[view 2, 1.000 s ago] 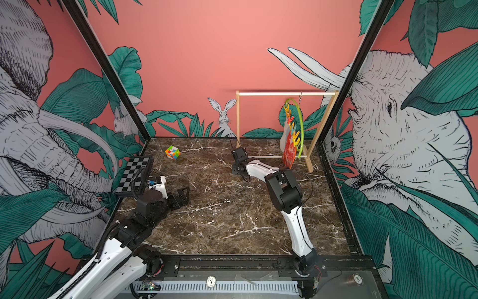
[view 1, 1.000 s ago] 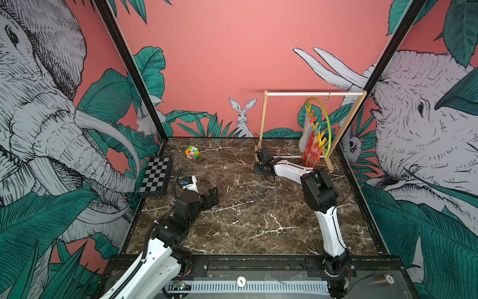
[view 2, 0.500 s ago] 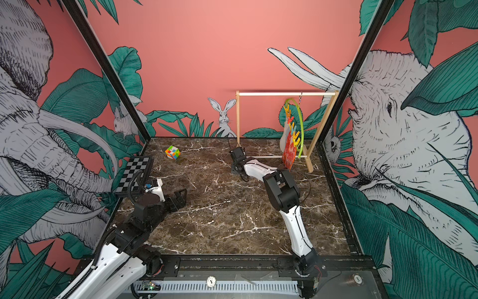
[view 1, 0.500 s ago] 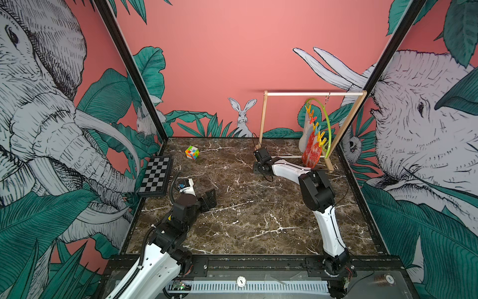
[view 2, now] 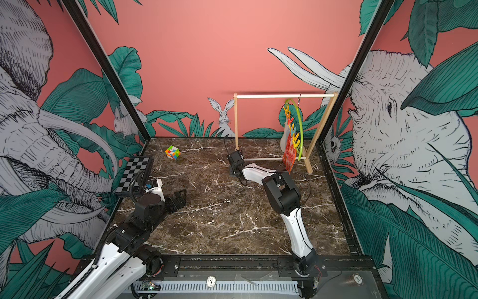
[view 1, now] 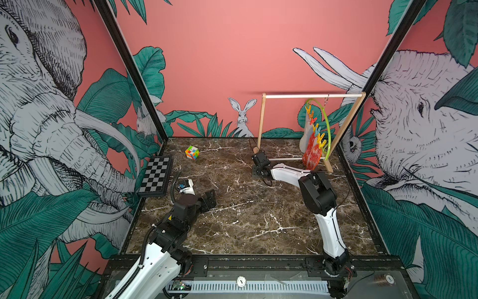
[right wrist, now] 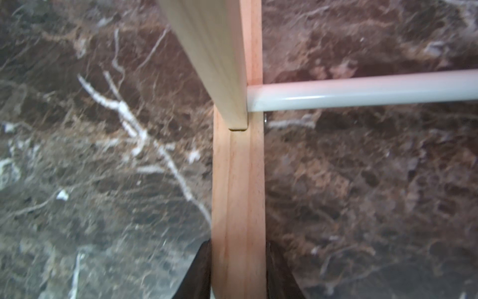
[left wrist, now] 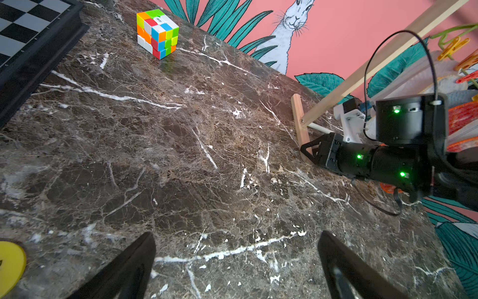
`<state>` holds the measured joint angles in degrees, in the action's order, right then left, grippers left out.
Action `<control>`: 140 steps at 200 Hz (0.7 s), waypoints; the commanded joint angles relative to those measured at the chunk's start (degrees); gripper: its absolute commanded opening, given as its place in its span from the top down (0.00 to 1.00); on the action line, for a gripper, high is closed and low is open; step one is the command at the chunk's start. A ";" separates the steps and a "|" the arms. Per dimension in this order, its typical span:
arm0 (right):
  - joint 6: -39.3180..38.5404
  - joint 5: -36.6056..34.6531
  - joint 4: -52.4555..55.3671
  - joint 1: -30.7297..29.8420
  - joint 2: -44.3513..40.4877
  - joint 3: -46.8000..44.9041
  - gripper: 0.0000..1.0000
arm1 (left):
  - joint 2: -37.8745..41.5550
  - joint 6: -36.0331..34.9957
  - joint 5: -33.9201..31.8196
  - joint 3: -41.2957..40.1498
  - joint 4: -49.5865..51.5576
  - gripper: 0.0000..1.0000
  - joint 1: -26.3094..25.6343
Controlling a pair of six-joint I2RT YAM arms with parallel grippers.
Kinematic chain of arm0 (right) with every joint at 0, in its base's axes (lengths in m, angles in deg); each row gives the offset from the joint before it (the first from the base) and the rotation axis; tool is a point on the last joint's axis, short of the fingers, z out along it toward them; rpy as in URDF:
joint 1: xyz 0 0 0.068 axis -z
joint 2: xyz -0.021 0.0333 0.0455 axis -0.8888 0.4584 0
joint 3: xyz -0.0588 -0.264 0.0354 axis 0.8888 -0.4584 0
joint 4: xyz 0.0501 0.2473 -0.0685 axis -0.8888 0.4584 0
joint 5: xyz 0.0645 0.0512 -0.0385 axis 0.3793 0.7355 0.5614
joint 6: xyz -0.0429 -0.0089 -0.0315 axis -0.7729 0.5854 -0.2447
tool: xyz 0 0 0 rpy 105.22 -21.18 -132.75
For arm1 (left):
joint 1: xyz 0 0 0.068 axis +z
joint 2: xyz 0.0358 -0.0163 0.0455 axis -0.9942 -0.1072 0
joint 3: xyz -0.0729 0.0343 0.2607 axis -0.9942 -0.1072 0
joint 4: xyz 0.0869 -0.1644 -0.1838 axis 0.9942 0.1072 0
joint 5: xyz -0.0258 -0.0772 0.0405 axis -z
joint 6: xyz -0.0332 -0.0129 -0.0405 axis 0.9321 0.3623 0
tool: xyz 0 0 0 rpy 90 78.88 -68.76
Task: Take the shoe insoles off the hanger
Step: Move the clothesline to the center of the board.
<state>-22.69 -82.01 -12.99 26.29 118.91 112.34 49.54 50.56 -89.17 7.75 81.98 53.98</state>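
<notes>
The hanger, a lime-green hoop with coloured clips, hangs from the white top rod of a wooden rack at the back right. Shoe insoles are clipped to it: a mottled red one in front and pale grey ones behind. My right gripper is down at the rack's left end, shut on its wooden foot, one finger on each side. My left gripper hovers well above the marble at the front left, open and holding nothing.
A Rubik's cube lies near the back wall. A chessboard sits against the left wall. The edge of a yellow disc shows beside my left gripper. The rack's lower white rod runs just above the table.
My right gripper's jaws have narrowed onto the rack's wooden foot. Both arms have shifted only slightly; the left gripper has stayed open.
</notes>
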 commanded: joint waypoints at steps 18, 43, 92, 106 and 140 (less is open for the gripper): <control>1.98 1.73 1.31 -3.24 -3.90 -5.05 0.74 | -1.10 -0.18 -2.21 0.99 1.84 0.01 -0.23; 2.69 2.19 0.12 -5.32 -5.95 -7.81 0.75 | -1.88 -0.27 -3.02 1.58 2.42 0.01 -0.28; 4.13 3.18 -0.56 -10.47 -8.19 -10.42 0.74 | -3.03 -0.94 -4.70 3.18 4.46 0.00 -0.28; 4.92 3.43 -0.99 -11.99 -8.41 -10.81 0.74 | -3.18 -1.25 -4.98 3.35 4.67 0.01 -0.26; 6.51 3.74 -1.55 -15.76 -8.26 -10.35 0.73 | -3.20 -1.09 -5.78 3.37 5.22 0.01 -0.28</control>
<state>-18.36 -80.74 -14.00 13.59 111.85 102.04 46.33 49.64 -93.08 9.72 85.08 53.98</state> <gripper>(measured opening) 0.283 0.995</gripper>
